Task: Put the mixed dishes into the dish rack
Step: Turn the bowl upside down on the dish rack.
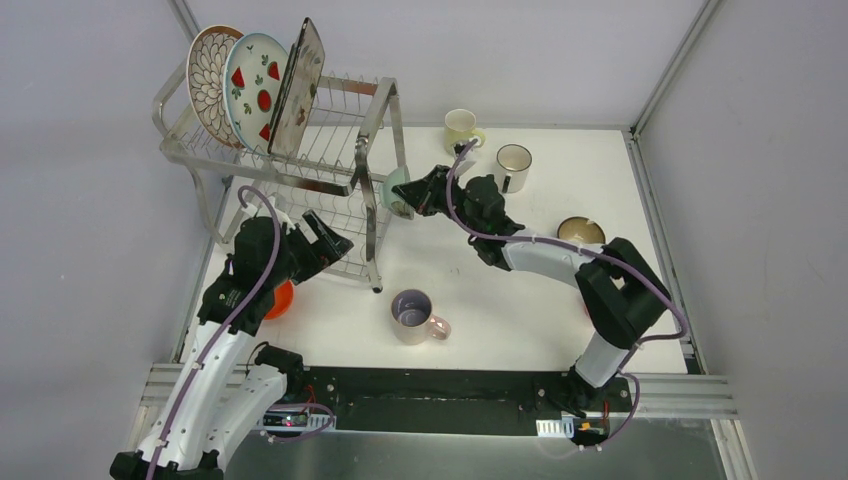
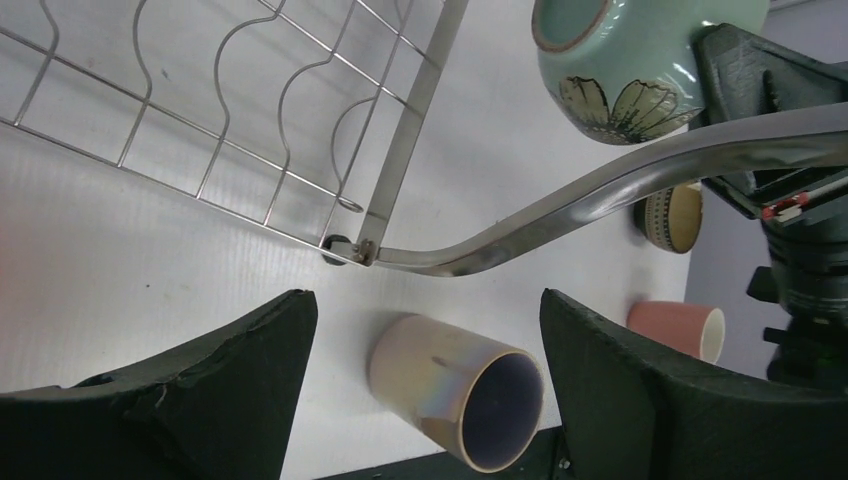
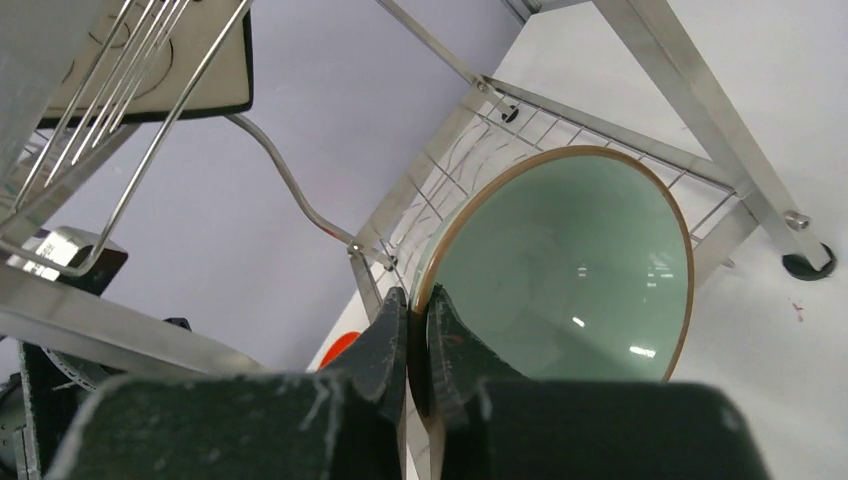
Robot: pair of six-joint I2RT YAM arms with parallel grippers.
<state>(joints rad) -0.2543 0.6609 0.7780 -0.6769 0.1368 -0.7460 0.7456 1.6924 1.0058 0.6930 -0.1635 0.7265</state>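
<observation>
Working through the bowl-loading step, by the look of things: pinching the rim of the mint bowl (image 1: 398, 190) in the right gripper (image 1: 418, 190), fingers (image 3: 395, 335) pressed together on the wall from inside and outside. Holding it tilted, seemingly off the table (image 1: 520, 290), at the centre of the top view, just beside the right-hand post of the dish rack (image 1: 300, 160). Turning the bowl's outside toward the lower tier's wires, going by the right wrist view.

Hovering the left gripper (image 1: 325, 240) by the lower tier's near corner, left of centre, jaws spread wide and gripping nothing.

Already standing in the upper tier at upper left: petal-pattern plate (image 1: 210, 75), red-fruit plate (image 1: 255, 88), flowered square plate (image 1: 300, 85).

Waiting on the table: lilac mug (image 1: 412, 312) at lower centre, yellow mug (image 1: 462, 128) and white mug (image 1: 513, 165) at upper centre, brown bowl (image 1: 581, 232) at right, orange bowl (image 1: 283, 298) half hidden at lower left.

Next, probably: swinging the bowl left past the post, in over the lower tier, lowering it onto the wires, then spreading the fingers. Minding the frame tube (image 2: 600, 195), close to the bowl's wall in the left wrist view.
</observation>
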